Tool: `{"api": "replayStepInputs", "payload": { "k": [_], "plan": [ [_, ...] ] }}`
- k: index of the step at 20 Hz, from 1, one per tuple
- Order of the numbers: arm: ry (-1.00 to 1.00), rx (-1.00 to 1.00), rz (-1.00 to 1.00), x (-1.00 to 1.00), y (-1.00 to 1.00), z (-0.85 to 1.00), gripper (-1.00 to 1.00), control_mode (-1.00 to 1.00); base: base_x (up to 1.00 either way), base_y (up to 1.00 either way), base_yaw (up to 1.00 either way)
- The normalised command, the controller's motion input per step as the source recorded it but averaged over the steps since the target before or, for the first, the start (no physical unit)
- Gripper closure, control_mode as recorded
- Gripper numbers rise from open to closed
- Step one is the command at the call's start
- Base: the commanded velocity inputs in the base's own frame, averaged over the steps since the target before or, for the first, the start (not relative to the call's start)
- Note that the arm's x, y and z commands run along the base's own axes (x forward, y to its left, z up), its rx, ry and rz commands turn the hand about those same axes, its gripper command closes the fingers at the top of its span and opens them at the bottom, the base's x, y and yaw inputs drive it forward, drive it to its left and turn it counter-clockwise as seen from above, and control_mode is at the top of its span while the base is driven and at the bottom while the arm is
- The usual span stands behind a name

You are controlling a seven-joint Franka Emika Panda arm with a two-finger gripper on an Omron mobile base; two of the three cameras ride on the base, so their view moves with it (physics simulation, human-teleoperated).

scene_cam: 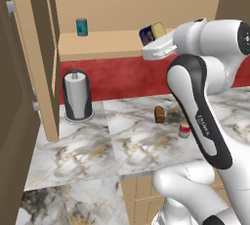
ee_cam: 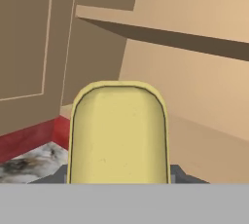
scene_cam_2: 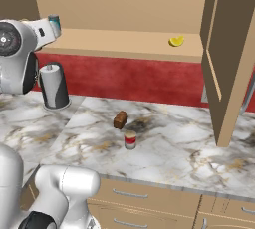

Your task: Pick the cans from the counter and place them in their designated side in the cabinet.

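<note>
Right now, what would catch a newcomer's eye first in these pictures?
The white arm fills the foreground, its end effector shut on a blue and yellow can held up at the cabinet shelf. Below, a red can stands on the marble counter beside a small brown block.

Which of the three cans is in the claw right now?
The dark blue can with the yellow label, held in the claw above the cabinet shelf. The teal can stands upright on that shelf, and the red can stands on the counter.
</note>
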Motion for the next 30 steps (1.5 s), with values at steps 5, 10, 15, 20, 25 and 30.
{"api": "replayStepInputs", "payload": {
  "k": [5, 10, 15, 20, 25, 30],
  "plan": [
    [0.03, 0.0, 0.0, 0.25, 0.06, 0.0, 1.0, -1.0, 0.0, 0.0, 0.0],
    [0.03, 0.0, 0.0, 0.27, 0.06, 0.0, 1.0, -1.0, 0.0, 0.0, 0.0],
    [0.03, 0.0, 0.0, 0.3, 0.08, -0.01, 1.0, -1.0, 0.0, 0.0, 0.0],
    [0.04, 0.0, 0.0, 0.31, 0.1, -0.1, 1.0, -1.0, 0.0, 0.0, 0.0],
    [0.01, 0.0, 0.0, 0.36, 0.1, -0.18, 1.0, -1.0, 0.0, 0.0, 0.0],
    [0.0, 0.0, 0.0, 0.31, 0.06, -0.05, 1.0, -1.0, 0.0, 0.0, 0.0]
  ]
}}
